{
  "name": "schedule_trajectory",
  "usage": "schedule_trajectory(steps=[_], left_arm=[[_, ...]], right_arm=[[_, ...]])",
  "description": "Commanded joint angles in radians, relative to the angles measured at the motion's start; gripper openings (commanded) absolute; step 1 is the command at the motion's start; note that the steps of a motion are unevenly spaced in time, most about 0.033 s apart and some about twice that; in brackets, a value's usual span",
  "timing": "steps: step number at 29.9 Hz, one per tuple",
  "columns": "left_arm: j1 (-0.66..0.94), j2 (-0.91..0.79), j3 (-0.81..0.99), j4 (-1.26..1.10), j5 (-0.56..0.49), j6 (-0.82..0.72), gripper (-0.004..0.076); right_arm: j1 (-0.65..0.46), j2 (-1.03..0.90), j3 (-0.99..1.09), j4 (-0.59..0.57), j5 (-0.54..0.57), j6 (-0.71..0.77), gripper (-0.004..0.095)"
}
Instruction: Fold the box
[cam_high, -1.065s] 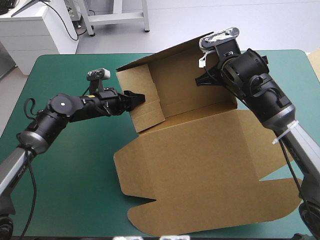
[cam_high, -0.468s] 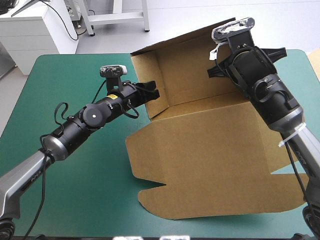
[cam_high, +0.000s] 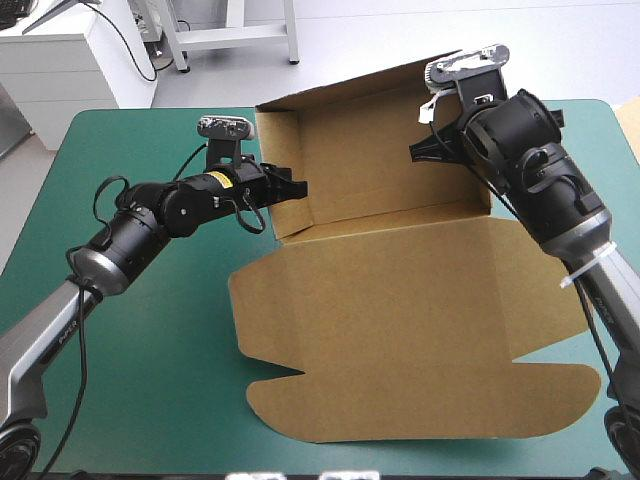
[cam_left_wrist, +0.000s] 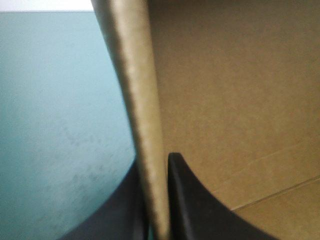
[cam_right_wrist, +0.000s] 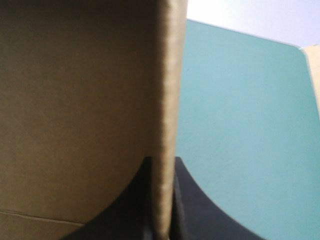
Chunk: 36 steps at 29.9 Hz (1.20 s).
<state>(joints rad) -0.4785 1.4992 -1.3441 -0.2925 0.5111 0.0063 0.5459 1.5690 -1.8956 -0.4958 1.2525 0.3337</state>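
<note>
High view: box (cam_high: 400, 270) held up over teal-green cover (cam_high: 130, 380), rear wall (cam_high: 360, 150) up at 12 o'clock, lid (cam_high: 400, 390) flat toward 6.
L gripper (cam_high: 290, 188): clamped on side flap (cam_high: 285, 135) at 10 o'clock, prob. to carry the box with R gripper.
R gripper (cam_high: 428, 150): pinching wall edge at 1 o'clock, prob. steadying it.

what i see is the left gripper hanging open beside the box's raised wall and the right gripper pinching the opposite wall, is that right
No: the left gripper is shut on the box, the raised wall between its fingers, as the left wrist view shows. The right gripper does pinch the opposite wall.
</note>
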Motion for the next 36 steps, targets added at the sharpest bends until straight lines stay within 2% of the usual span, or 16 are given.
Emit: schedule_trajectory(steps=[1,4,6,16,23,27,32,34,36], left_arm=[[-0.021,0.005,-0.149,0.317,0.291,-0.181,-0.0008],[-0.021,0.058,-0.235,0.436,0.433,-0.245,-0.0008],[-0.021,0.083,-0.269,0.461,0.489,-0.245,-0.0008],[-0.021,0.247,-0.287,0.507,0.618,-0.249,-0.0008],[0.017,0.332,-0.288,0.477,0.643,-0.251,-0.0008],[0.052,0.358,-0.288,0.411,0.661,-0.251,-0.0008],[0.067,0.359,-0.295,0.363,0.628,-0.237,-0.0008],[0.067,0.36,-0.304,0.363,0.624,-0.233,-0.0008],[0.067,0.363,-0.322,0.365,0.632,-0.233,-0.0008]], right_arm=[[-0.047,0.007,-0.024,0.19,-0.007,-0.053,-0.0015],[-0.093,0.053,-0.022,0.257,-0.007,-0.068,-0.0015],[-0.119,0.087,-0.022,0.3,-0.007,-0.09,-0.0015],[-0.22,0.244,0.033,0.511,-0.007,-0.203,-0.0015],[-0.23,0.267,0.192,0.435,-0.012,-0.181,-0.0015],[-0.23,0.27,0.207,0.429,-0.035,-0.183,-0.0015],[-0.23,0.279,0.207,0.399,-0.038,-0.185,-0.0013],[-0.23,0.279,0.207,0.399,-0.038,-0.188,0.0011],[-0.23,0.279,0.207,0.403,-0.033,-0.188,0.0085]])
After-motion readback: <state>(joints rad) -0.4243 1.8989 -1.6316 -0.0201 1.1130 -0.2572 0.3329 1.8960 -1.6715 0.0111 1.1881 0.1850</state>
